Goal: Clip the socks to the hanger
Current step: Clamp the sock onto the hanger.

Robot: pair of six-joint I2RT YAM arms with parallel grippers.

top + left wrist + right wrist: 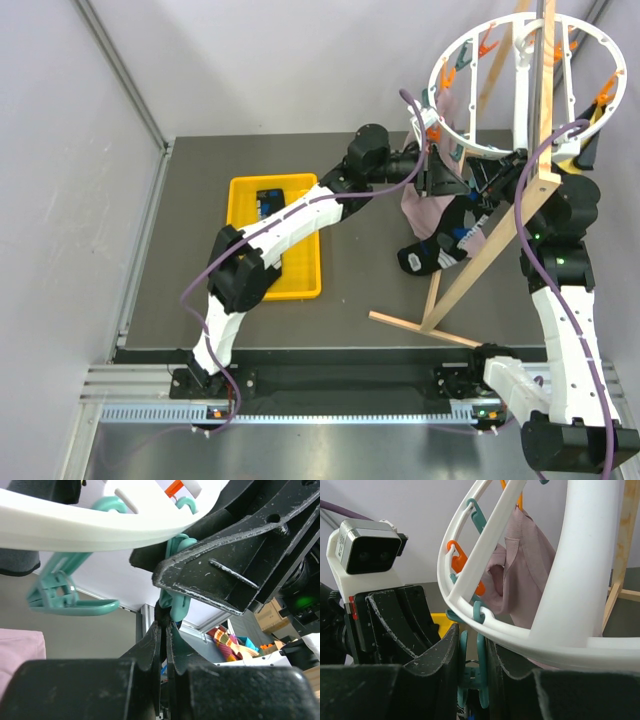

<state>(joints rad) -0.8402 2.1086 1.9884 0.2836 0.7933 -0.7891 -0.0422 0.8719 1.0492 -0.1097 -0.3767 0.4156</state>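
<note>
Right gripper at the bottom of its wrist view, fingers clamped on a teal clip hanging under the hanger. The lower end of that clip is just inside the frame.

Left gripper at bottom centre of its own view, fingers pressed nearly together with only a thin slit between them. There's a dark scrap at the tips, too shadowed to say whether it's sock. A second clip dangles at left.

From overhead, the socks sit right of centre, beneath the ring. Their upper end is lost behind the arms and the wooden frame. A pink garment hangs just beside them. The yellow tray lies left of centre, partly covered by the left arm. Something dark is in it, hard to make out.
</note>
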